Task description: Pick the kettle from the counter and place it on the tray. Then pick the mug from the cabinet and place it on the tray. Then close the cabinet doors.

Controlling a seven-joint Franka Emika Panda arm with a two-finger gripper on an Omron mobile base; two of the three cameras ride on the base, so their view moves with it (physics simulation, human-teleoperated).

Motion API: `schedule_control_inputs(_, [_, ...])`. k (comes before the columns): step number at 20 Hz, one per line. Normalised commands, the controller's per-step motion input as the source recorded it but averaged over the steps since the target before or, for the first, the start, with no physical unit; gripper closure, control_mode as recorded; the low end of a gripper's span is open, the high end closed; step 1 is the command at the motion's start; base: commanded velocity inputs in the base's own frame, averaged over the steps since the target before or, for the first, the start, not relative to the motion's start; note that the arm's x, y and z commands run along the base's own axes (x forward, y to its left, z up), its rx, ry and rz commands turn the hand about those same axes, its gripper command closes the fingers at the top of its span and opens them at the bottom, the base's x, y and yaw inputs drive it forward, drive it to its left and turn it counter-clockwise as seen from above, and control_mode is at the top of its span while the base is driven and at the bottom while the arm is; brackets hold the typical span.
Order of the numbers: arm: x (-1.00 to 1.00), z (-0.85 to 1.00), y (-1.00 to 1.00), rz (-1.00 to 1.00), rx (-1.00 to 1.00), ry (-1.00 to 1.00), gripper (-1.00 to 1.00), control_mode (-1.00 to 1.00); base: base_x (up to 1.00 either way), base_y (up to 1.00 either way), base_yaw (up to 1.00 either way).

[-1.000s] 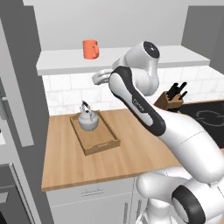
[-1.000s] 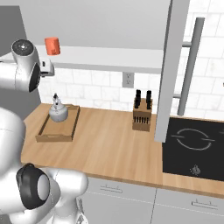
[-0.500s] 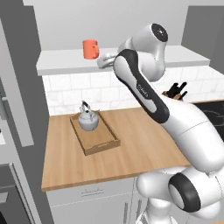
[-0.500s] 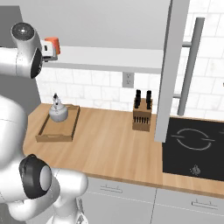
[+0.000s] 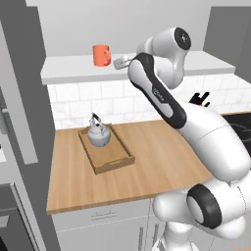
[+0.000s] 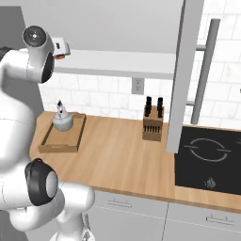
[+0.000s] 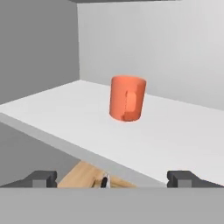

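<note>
The orange-red mug (image 5: 101, 55) stands upright on the pale shelf (image 5: 68, 69) of the open cabinet. In the hand view the mug (image 7: 127, 98) sits dead ahead, a short way back from the shelf edge (image 7: 87, 153), handle side toward me. My gripper (image 5: 119, 62) hovers at shelf height just right of the mug, open and holding nothing, its fingertips (image 7: 42, 178) spread wide. The silver kettle (image 5: 99, 133) rests in the wooden tray (image 5: 113, 159) on the counter (image 5: 162, 147). From the right, my hand (image 6: 59, 47) hides most of the mug.
An open cabinet door (image 6: 181, 75) with a long bar handle (image 6: 207, 61) hangs right of the shelf; another door panel (image 5: 24, 98) stands at the left. A knife block (image 6: 153, 124) sits by the backsplash, beside a black cooktop (image 6: 209, 155).
My arm has lifted the hand from below the shelf up to shelf height, level with the mug. Its jaws stayed open. Kettle and tray have not moved.
</note>
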Motion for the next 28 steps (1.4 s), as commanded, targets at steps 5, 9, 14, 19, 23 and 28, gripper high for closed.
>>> schedule_control_inputs(5, [0.21,0.00,0.01,0.00,0.00,0.01,-1.00,-1.00,0.00,0.00,0.00])
schedule_control_inputs(9, [0.31,0.00,0.02,0.00,0.00,0.06,-1.00,-1.00,0.00,0.00,0.00])
schedule_control_inputs(14, [0.43,0.00,0.14,0.00,0.00,0.01,-1.00,-1.00,0.00,0.00,0.00])
schedule_control_inputs(19, [0.41,0.00,0.27,0.00,0.00,0.00,-1.00,-1.00,0.00,0.00,0.00])
schedule_control_inputs(23, [0.54,0.00,0.12,0.01,0.00,0.03,-1.00,-1.00,0.00,0.00,0.00])
schedule_control_inputs(28, [0.52,0.00,0.07,0.00,0.00,0.02,-1.00,-1.00,0.00,0.00,0.00])
